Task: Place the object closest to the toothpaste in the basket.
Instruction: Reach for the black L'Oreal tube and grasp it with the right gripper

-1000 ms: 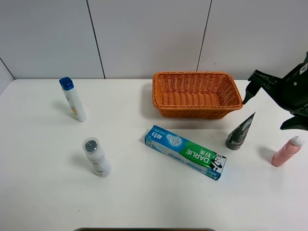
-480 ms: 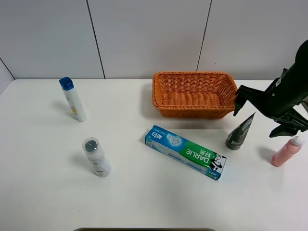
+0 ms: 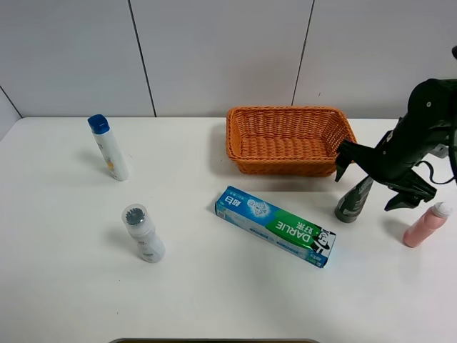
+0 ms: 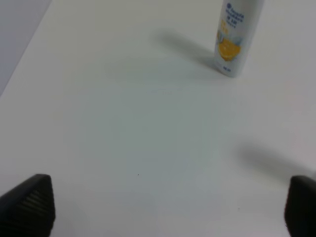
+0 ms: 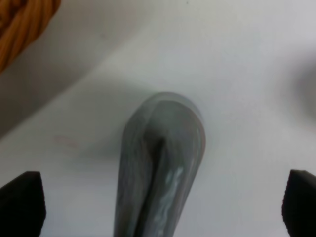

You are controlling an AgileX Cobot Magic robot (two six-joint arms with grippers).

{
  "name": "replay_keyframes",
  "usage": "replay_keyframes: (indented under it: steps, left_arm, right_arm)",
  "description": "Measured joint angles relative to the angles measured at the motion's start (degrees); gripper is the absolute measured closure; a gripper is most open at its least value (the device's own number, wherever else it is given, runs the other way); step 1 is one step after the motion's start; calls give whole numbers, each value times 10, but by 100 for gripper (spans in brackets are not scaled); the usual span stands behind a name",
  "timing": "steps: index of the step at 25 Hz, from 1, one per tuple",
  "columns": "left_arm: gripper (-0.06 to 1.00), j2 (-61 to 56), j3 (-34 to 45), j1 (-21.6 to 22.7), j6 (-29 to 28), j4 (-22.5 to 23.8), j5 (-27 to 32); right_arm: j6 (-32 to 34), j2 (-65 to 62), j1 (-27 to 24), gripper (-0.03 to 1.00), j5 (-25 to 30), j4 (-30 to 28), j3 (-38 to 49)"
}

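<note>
The grey tube (image 3: 353, 201) stands upright on its cap on the white table (image 3: 214, 286), just beside the right end of the DARLIE toothpaste box (image 3: 275, 225) and in front of the right front corner of the orange wicker basket (image 3: 291, 166). The right gripper (image 3: 365, 182) hangs directly over the tube's crimped top with its jaws spread wide, one black finger toward the basket and the other toward the pink bottle (image 3: 425, 225). In the right wrist view the tube sits centred between the two fingertips (image 5: 19, 202) with clear table on both sides, so the pads seem not to touch it, though the close view is blurred. The left gripper (image 4: 163, 207) is out of the overhead view. Its own camera shows its jaws equally wide apart above bare table, nothing between them. A white bottle with a blue cap (image 3: 109, 148) stands at the far left, and a small ribbed-cap bottle (image 3: 143, 232) leans nearer the front.
</note>
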Motion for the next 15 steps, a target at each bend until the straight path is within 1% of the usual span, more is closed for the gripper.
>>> replay_keyframes:
  steps: [7,15]
  left_arm:
    - [0,0,0,0,0,0,0]
    - [0,0,0,0,0,0,0]
  right_arm:
    - [0,21,0,-2,-26,1,0]
    - [-2,45,0,-2,-36,2,0]
